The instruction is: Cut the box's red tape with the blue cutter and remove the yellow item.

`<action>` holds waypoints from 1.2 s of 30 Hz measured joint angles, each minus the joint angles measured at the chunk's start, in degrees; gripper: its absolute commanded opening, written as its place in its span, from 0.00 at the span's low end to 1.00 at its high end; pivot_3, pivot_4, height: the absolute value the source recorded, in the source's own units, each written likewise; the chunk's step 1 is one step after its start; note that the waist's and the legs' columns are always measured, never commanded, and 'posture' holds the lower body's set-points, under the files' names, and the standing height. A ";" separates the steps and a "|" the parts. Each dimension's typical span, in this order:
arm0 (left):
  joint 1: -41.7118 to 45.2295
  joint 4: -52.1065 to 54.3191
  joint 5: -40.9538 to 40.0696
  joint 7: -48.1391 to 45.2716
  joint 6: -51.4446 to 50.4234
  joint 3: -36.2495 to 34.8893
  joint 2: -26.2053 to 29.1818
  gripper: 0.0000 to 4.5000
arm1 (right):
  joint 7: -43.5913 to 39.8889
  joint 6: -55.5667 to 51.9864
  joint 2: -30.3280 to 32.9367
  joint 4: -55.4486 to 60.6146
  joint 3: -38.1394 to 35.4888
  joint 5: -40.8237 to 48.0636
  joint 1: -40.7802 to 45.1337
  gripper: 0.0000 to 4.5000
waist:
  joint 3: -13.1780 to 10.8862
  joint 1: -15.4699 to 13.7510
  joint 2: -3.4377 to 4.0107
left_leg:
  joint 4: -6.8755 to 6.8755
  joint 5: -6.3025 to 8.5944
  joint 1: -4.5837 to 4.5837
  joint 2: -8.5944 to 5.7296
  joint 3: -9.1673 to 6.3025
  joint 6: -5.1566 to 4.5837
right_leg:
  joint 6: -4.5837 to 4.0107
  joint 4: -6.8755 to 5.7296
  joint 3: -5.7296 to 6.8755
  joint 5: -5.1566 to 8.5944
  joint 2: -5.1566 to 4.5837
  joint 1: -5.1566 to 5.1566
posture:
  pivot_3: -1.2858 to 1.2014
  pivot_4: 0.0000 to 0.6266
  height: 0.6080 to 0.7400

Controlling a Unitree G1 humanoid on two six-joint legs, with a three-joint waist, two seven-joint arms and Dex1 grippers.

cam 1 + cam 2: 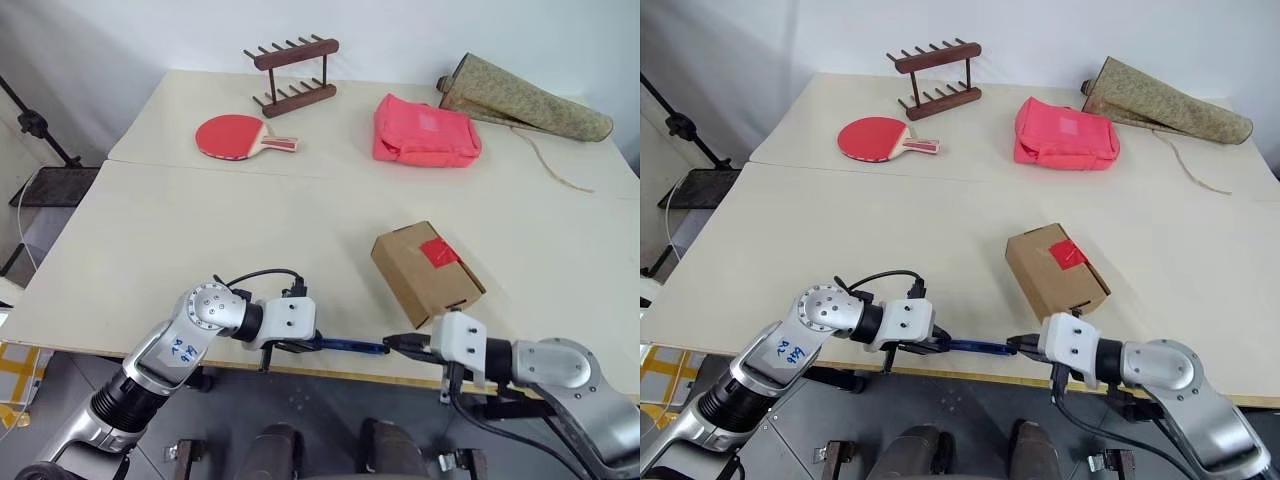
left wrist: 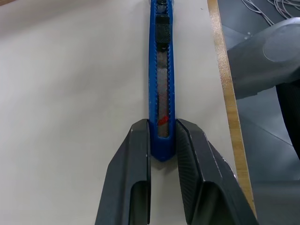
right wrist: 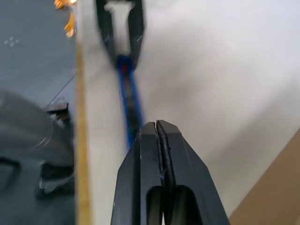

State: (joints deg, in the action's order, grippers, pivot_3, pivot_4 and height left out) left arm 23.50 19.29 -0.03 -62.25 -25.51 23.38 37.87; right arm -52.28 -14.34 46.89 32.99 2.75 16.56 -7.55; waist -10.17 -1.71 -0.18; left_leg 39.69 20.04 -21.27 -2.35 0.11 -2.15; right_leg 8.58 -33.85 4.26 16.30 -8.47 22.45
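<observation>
- While one blue cutter [image 1: 350, 345] lies along the table's [image 1: 150, 230] near edge, the left gripper [image 2: 162, 140] clamps its butt end between both fingers.
- One right gripper [image 3: 157, 129], jaws pressed together and holding nothing, sits at the cutter's other tip.
- One box [image 1: 425, 272] with one red tape [image 1: 438, 252] patch lies at one o'clock from the cutter, unobstructed.
- Farther off: one paddle [image 1: 240, 136], one wooden rack [image 1: 295, 75], one pink pouch [image 1: 425, 132], one rolled mat [image 1: 525, 100].

Head cameras overlook the table [image 1: 200, 220]; both wrist cameras closely share the blue cutter [image 2: 161, 84].
</observation>
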 measured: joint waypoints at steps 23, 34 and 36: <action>1.04 0.03 -0.01 -0.02 -2.22 1.24 -1.01 0.09 | 2.24 -12.39 -2.36 4.52 1.66 3.07 -0.82 0.01 | -0.03 0.16 0.06 | 0.01 0.00 0.02 0.06 0.01 0.05 | -0.02 -0.01 -0.02 0.01 0.02 0.02 | 0.52 0.24 1.00; 3.09 0.52 -1.87 -2.65 -6.56 3.24 -1.02 0.09 | 4.37 -16.16 -1.47 3.55 2.52 1.73 1.28 0.01 | -0.03 0.07 0.06 | 0.01 -0.01 0.01 0.05 -0.01 0.05 | -0.02 -0.01 -0.01 0.01 0.02 0.02 | 0.52 0.24 1.00; 3.43 0.52 -1.87 -2.84 -6.87 3.58 -1.00 0.09 | 5.01 -16.87 -1.48 3.67 3.24 1.37 1.35 0.01 | -0.02 0.09 0.07 | 0.01 0.00 0.02 0.03 0.00 0.05 | -0.02 -0.02 -0.02 0.01 0.02 0.01 | 0.52 0.24 1.00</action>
State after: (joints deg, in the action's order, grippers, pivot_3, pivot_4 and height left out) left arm 26.92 19.81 -1.90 -65.10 -32.38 26.96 36.87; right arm -47.27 -31.21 45.41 36.65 5.98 17.92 -6.20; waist -10.19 -1.62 -0.11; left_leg 39.70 20.04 -21.25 -2.31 0.11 -2.10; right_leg 8.56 -33.86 4.24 16.31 -8.45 22.46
